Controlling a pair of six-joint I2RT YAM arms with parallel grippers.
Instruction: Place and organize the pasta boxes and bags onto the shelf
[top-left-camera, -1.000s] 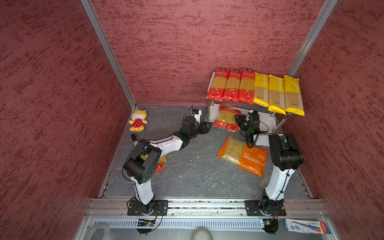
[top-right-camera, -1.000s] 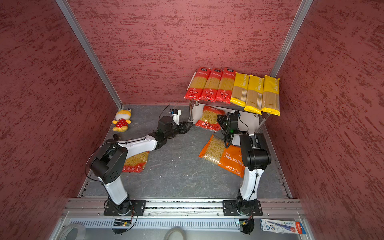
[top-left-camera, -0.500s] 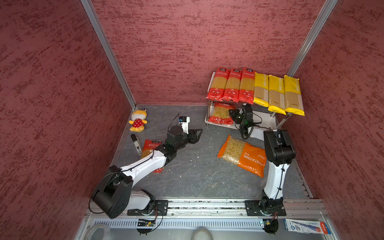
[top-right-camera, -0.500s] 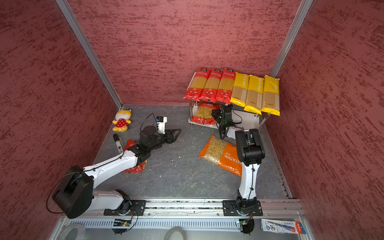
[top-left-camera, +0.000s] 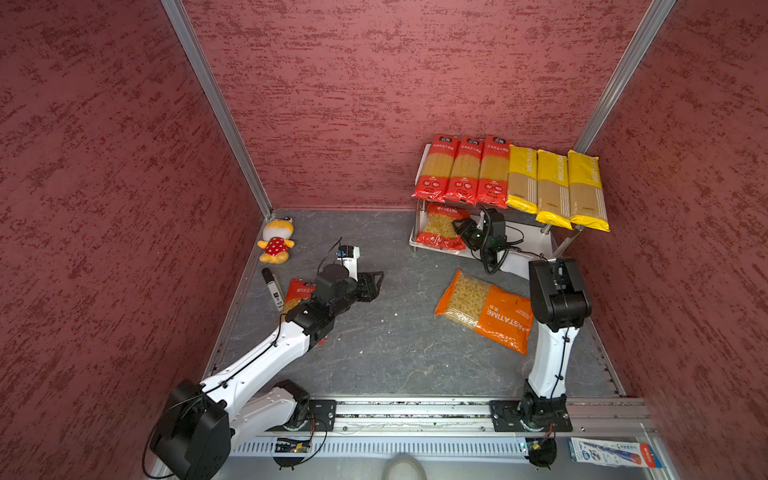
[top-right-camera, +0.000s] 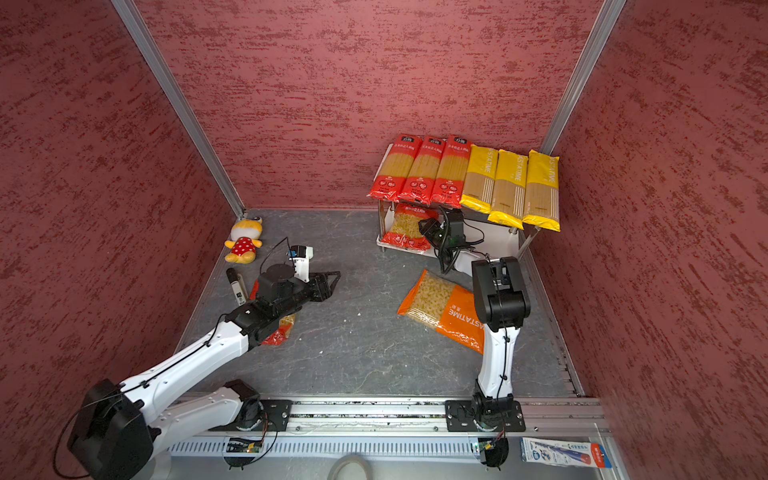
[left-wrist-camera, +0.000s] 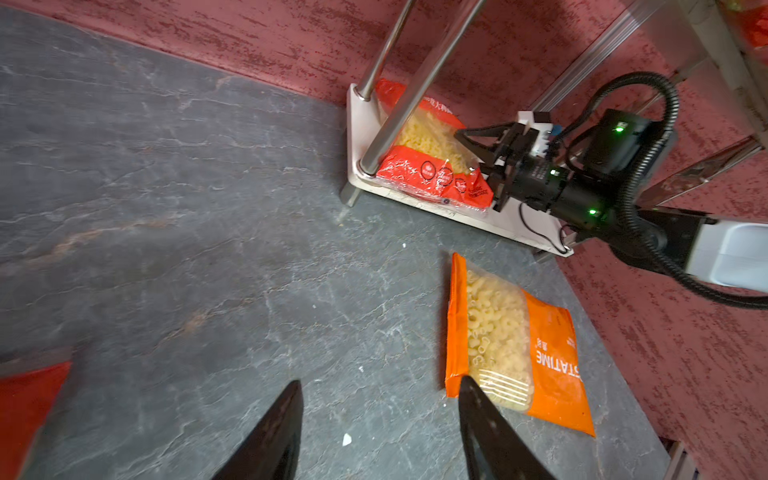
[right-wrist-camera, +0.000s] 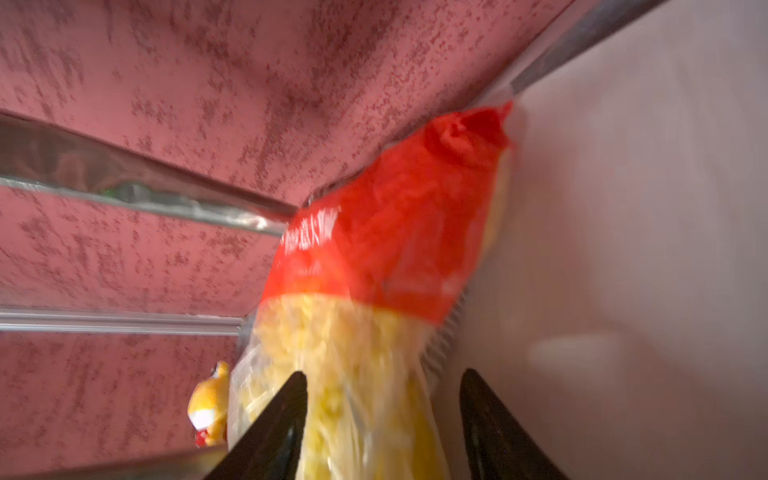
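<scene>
While short red bag (top-left-camera: 440, 226) of yellow spirals lies on lower board of shelf (top-left-camera: 534, 239), far left, right gripper (right-wrist-camera: 383, 374) sits jaws apart at it | left gripper (left-wrist-camera: 380, 379): jaws apart, empty

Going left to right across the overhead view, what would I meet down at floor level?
yellow plush toy → left gripper → wide orange pasta bag → blue-white flat pack, which lies beyond the front rail.

A two-tier shelf (top-right-camera: 496, 239) is holding three red spaghetti bags (top-left-camera: 462, 170) and three yellow PASTATIME bags (top-left-camera: 552, 187) on top and a red curly-pasta bag (top-left-camera: 440, 226) below.
</scene>
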